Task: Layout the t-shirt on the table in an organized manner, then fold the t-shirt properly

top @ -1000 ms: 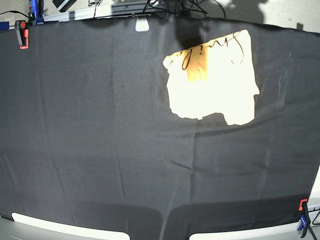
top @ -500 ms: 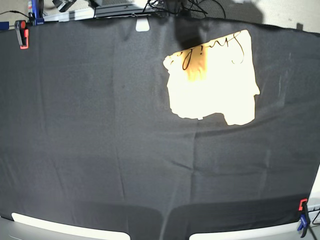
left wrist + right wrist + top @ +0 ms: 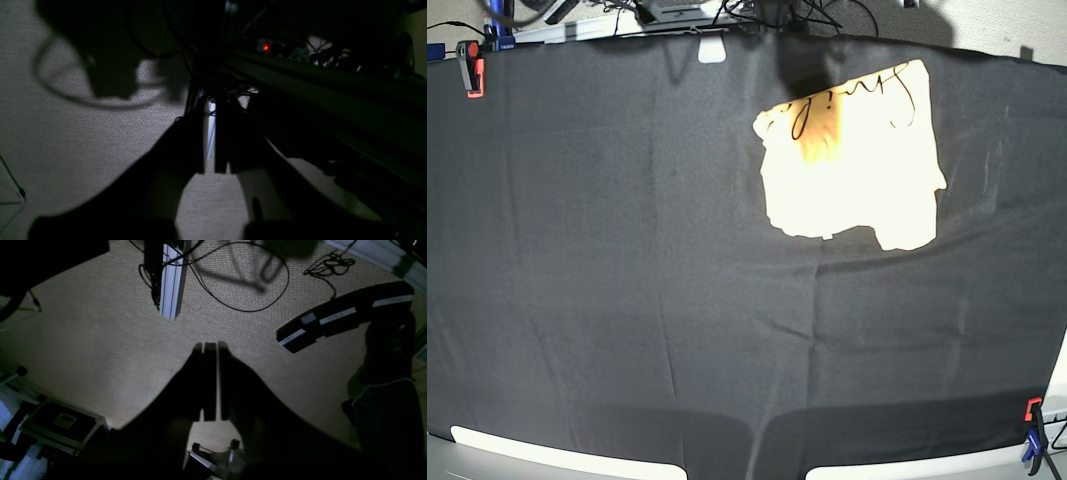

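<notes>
The pale yellow t-shirt [image 3: 857, 170] lies folded into a rough rectangle on the far right part of the black-clothed table [image 3: 627, 260]. A dark shadow falls on its far edge. Neither arm shows in the base view. My left gripper [image 3: 209, 103] hangs over beige carpet beside a dark rail. Its jaws stand a narrow gap apart with nothing between them. My right gripper [image 3: 213, 346] is shut on nothing, also above the carpet and away from the t-shirt.
Red clamps sit at the table's far left corner [image 3: 471, 65] and near right corner [image 3: 1033, 430]. Under the right wrist lie cables [image 3: 233, 290], an aluminium profile [image 3: 171, 280], a black case [image 3: 343, 316] and a flight case [image 3: 63, 426].
The t-shirt has stayed where it was. Only dark equipment beyond the table's far edge has shifted a little.
</notes>
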`<act>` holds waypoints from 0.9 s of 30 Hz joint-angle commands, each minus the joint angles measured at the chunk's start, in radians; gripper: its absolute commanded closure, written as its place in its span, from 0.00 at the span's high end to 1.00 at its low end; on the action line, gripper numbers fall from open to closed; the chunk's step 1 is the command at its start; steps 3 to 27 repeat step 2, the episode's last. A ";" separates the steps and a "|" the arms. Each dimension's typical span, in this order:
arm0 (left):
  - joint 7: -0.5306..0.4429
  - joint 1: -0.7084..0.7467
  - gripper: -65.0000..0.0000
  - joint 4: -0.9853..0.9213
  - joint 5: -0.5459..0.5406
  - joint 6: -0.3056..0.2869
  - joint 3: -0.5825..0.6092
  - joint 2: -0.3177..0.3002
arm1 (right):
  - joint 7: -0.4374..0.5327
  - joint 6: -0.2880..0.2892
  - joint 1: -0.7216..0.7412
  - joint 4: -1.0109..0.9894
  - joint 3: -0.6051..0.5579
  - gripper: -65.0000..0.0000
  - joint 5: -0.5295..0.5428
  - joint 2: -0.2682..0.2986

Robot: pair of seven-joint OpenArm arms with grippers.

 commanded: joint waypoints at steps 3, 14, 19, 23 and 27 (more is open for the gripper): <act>-0.009 -0.003 0.04 -0.014 -0.005 -0.004 -0.002 -0.003 | -0.001 0.003 -0.003 0.010 0.000 0.00 0.006 0.008; -0.009 -0.003 0.04 -0.014 -0.005 -0.004 -0.002 -0.003 | -0.001 0.003 -0.003 0.010 0.000 0.00 0.006 0.008; -0.009 -0.003 0.04 -0.014 -0.005 -0.004 -0.002 -0.003 | -0.001 0.003 -0.003 0.010 0.000 0.00 0.006 0.008; -0.009 -0.003 0.04 -0.014 -0.005 -0.004 -0.002 -0.003 | -0.001 0.003 -0.003 0.010 0.000 0.00 0.006 0.008; -0.009 -0.003 0.04 -0.014 -0.005 -0.004 -0.002 -0.003 | -0.001 0.003 -0.003 0.010 0.000 0.00 0.006 0.008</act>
